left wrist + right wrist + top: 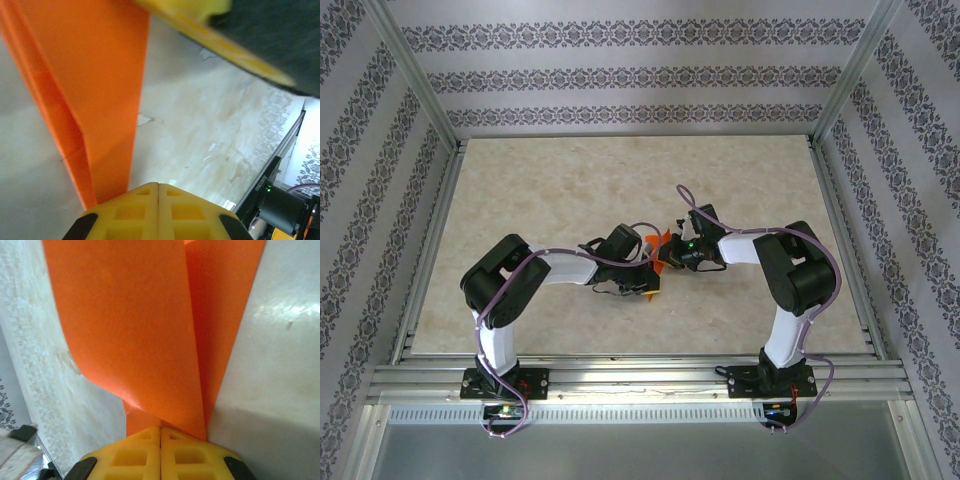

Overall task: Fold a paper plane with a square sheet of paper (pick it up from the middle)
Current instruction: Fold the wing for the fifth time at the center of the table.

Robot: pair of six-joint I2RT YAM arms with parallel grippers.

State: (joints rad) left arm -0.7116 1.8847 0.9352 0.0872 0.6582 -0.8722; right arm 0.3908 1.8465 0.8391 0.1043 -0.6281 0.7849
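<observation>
- Left gripper point(158, 202): yellow pads pressed flat together, no gap at the seam. The orange sheet of paper point(100, 80) ran down behind one pad; could not tell whether it was actually pinched.
- Right gripper point(160, 445): pads closed the same way, clamped on the sheet's lower end, which ran straight into the seam.
- Just past the right pads, the sheet rose as two overlapping layers. The nearer one bowed outward, and a crease ran between them.
- From the left wrist, the sheet stood as a tall folded strip with a stepped edge, lifted clear of the table point(200, 140).
- A yellow finger point(225, 47) of the other gripper crossed the top of that view, above the strip.
- Overhead, nearest: both arm bases sat on the aluminium rail point(640, 372), with the arms bent inward toward each other.
- Mid-table: the two wrists met, with the sheet between them as a small orange patch, near the table's centre.
- Beyond: beige marbled tabletop, then patterned wallpaper walls point(620, 75).
</observation>
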